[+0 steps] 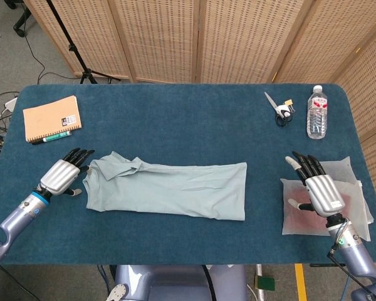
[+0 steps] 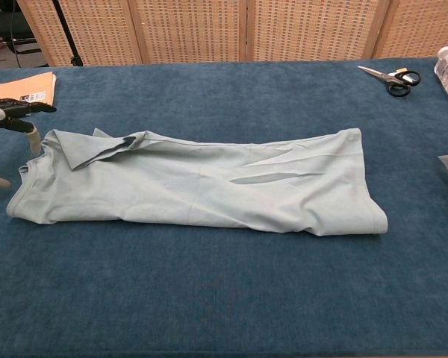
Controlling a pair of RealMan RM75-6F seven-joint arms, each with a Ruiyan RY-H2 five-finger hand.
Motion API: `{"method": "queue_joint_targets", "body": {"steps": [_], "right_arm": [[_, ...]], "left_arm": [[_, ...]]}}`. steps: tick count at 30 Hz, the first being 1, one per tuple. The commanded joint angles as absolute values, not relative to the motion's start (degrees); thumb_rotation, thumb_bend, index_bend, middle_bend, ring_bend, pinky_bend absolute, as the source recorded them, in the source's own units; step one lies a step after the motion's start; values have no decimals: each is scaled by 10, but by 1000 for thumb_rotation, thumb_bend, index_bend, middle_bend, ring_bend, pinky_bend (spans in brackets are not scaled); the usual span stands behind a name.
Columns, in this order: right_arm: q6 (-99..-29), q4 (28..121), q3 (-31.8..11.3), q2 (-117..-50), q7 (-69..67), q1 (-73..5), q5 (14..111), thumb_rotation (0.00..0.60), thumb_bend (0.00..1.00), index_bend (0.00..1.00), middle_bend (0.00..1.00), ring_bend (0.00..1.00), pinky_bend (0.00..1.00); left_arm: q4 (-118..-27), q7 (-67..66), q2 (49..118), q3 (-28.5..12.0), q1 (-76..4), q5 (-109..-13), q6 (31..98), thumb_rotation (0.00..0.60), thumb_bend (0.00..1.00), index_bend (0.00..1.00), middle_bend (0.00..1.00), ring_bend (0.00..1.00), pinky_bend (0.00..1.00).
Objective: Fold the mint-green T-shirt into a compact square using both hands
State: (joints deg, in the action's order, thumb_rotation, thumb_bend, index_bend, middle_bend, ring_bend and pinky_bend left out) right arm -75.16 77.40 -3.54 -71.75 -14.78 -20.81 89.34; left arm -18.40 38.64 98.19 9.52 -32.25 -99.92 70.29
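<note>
currently the mint-green t-shirt (image 1: 169,190) lies in a long folded strip on the desk (image 1: 175,119), left hand (image 1: 62,174) beside its collar end and right hand (image 1: 319,188) well apart, both empty with fingers spread.

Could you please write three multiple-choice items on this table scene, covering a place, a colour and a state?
1. Where do the scissors lie?
A. beside the water bottle
B. on the notebook
C. on the T-shirt

2. What colour is the tablecloth?
A. red
B. dark blue
C. white

3. What does the left hand hold?
A. the pen
B. the scissors
C. nothing

Answers: 1 A, they lie just left of the bottle; 2 B, the cloth is dark blue throughout; 3 C, its fingers are spread beside the shirt's collar end.
</note>
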Motion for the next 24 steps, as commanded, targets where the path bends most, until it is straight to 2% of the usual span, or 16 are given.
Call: {"method": "queue_joint_targets", "body": {"steps": [1, 9, 24], "right_arm": [[-752, 774, -36, -718, -148, -208, 893, 600, 0, 0, 0, 0, 0], [-748, 771, -37, -719, -146, -209, 890, 600, 0, 0, 0, 0, 0], [-744, 767, -38, -722, -145, -209, 886, 600, 0, 0, 0, 0, 0]], "left_arm": [[-168, 391, 992, 98, -322, -999, 702, 600, 0, 485, 0, 0, 0], [-139, 386, 1010, 99, -329, -997, 695, 600, 6, 493, 0, 0, 0], [-123, 381, 1023, 101, -339, -994, 684, 600, 108, 522, 0, 0, 0]]}}
